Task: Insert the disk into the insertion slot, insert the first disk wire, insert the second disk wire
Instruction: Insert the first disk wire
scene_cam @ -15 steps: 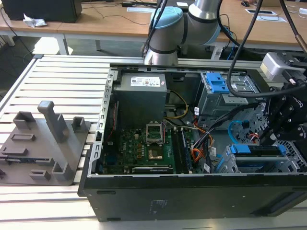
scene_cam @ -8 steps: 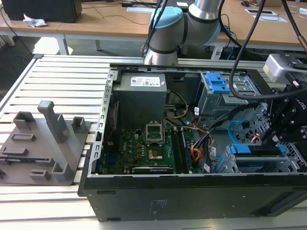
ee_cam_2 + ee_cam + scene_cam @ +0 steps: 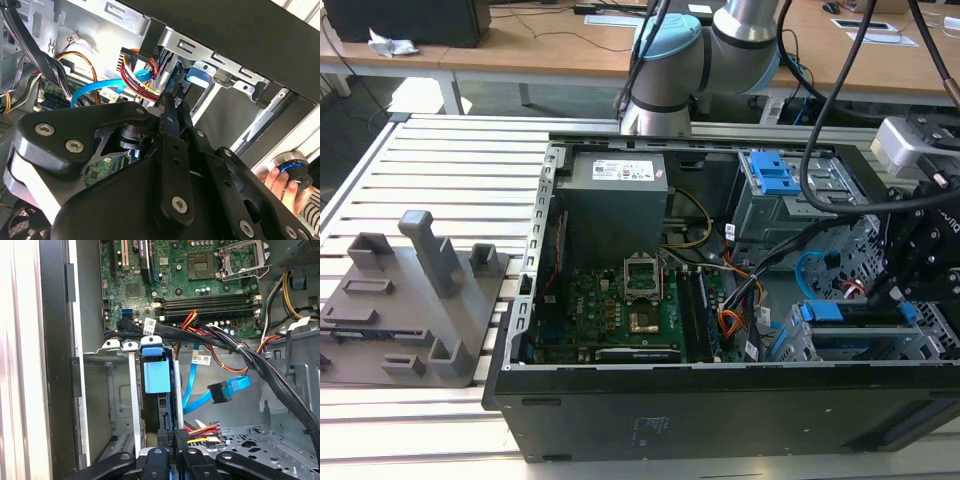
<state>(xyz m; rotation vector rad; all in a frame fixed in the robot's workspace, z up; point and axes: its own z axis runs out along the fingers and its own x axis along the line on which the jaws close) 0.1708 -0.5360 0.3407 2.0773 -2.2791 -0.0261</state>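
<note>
1. Reference part: the insertion slot (image 3: 112, 390), a silver sheet-metal cage in one corner of the open computer case (image 3: 720, 410). In the exterior view the cage (image 3: 925, 345) sits at the exterior view's right, against the near wall of the case.

2. The disk (image 3: 157, 377) is seated in the insertion slot. Its blue caddy stands between the cage's metal rails, and its blue edge (image 3: 850, 313) lies along the top of the cage in the exterior view.

3. The gripper (image 3: 171, 440) is lowered into the case just beside the insertion slot, at the end of the disk. Its fingers (image 3: 167, 107) are drawn almost together. They appear to pinch the dark plug of the first disk wire (image 3: 202, 431), a red, yellow and black bundle (image 3: 142, 82), though the plug itself is largely hidden behind the fingers.

4. The second disk wire (image 3: 200, 400) loops through the open space beside the insertion slot. Its dark plug end hangs free, apart from the disk. In the second wrist view the same light-blue cable (image 3: 92, 90) curves behind the gripper body.

5. The black wire bundle (image 3: 250, 360) runs between the insertion slot and the motherboard (image 3: 200, 265).

6. Outside the case, beyond the wall beside the insertion slot, a person's hand (image 3: 280, 182) grips a round knob (image 3: 294, 167) with a blue ring.
</note>
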